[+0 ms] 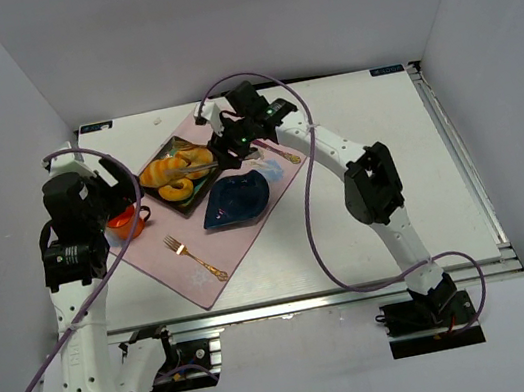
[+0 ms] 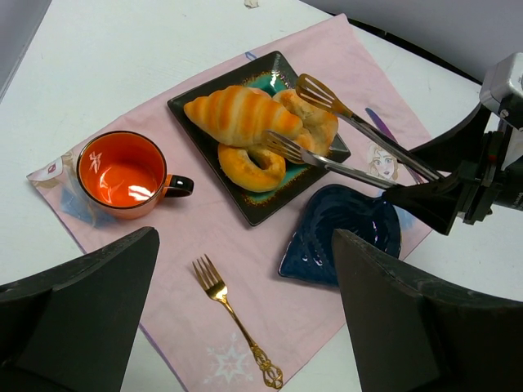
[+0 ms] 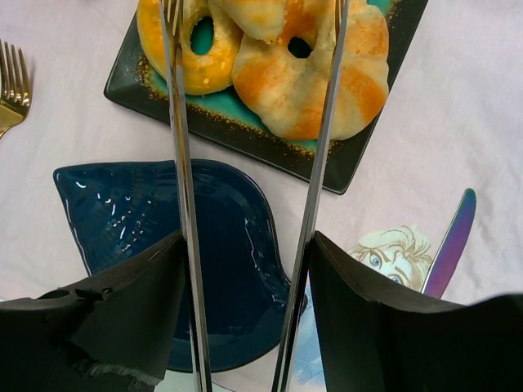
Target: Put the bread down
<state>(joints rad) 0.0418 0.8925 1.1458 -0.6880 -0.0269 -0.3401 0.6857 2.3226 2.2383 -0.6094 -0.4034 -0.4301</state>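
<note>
Bread [image 2: 243, 115] unplaced on square plate [image 2: 200, 145], 10 o'clock of blue dish [image 2: 343, 233]; right gripper [image 3: 245, 253] clasps spread tongs [image 2: 347, 169]; left gripper [image 2: 245, 245] gapes empty.

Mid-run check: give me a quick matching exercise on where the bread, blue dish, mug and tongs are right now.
Things:
1 bread
2 blue dish
3 orange mug
4 tongs

Places:
A on the pink mat, at its left corner
B gripped in the right claw
C on the square plate
D on the mat, on the plate's near side

Pairs: 1-C, 2-D, 3-A, 4-B
</note>
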